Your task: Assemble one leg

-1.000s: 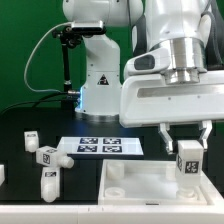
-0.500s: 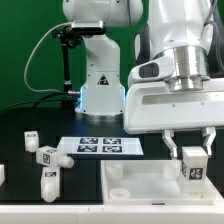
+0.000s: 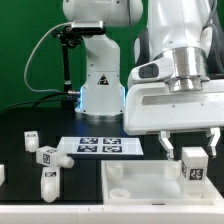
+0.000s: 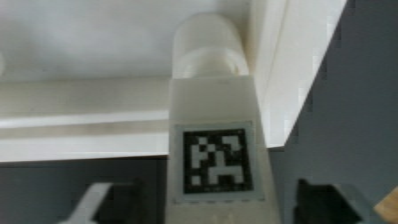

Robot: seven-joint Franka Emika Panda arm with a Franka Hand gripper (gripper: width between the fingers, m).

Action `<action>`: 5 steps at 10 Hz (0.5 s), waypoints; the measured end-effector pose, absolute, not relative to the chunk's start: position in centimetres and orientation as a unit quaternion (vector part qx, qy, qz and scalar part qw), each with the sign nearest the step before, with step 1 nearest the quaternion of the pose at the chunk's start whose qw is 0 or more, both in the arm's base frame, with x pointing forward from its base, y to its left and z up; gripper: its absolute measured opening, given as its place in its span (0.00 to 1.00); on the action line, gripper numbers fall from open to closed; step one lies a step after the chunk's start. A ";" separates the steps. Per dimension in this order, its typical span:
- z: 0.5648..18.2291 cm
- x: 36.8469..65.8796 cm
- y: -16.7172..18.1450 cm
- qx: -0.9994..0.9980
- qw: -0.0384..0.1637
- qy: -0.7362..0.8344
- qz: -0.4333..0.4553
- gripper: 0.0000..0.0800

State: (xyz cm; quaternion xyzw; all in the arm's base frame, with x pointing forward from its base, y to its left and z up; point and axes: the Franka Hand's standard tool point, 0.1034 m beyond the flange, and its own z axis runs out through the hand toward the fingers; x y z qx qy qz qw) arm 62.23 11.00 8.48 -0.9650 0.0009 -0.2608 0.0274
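A white leg (image 3: 193, 165) with a black-and-white tag stands upright at the right front corner of the large white panel (image 3: 140, 190). My gripper (image 3: 189, 148) is right over the leg's top, with one finger on each side. In the wrist view the leg (image 4: 219, 120) runs down the middle to the panel's corner (image 4: 107, 90), and a dark gap shows between it and each finger (image 4: 103, 203). The jaws stand open, apart from the leg. I cannot tell whether the leg is seated in the panel.
Three more legs lie on the black table at the exterior view's left (image 3: 31, 140) (image 3: 46, 157) (image 3: 48, 180). The marker board (image 3: 100, 146) lies behind the panel. The arm's white base (image 3: 100, 90) stands at the back.
The gripper moved the leg a little to the exterior view's right and down onto the panel's corner. The fingers have since begun to open while the leg stayed put.
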 end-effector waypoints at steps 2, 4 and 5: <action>8.6 62.5 11.2 -0.974 0.029 0.001 -0.227 0.76; 9.8 64.3 10.9 -0.981 0.030 0.002 -0.193 0.79; 10.0 64.6 10.9 -0.989 0.032 0.004 -0.143 0.81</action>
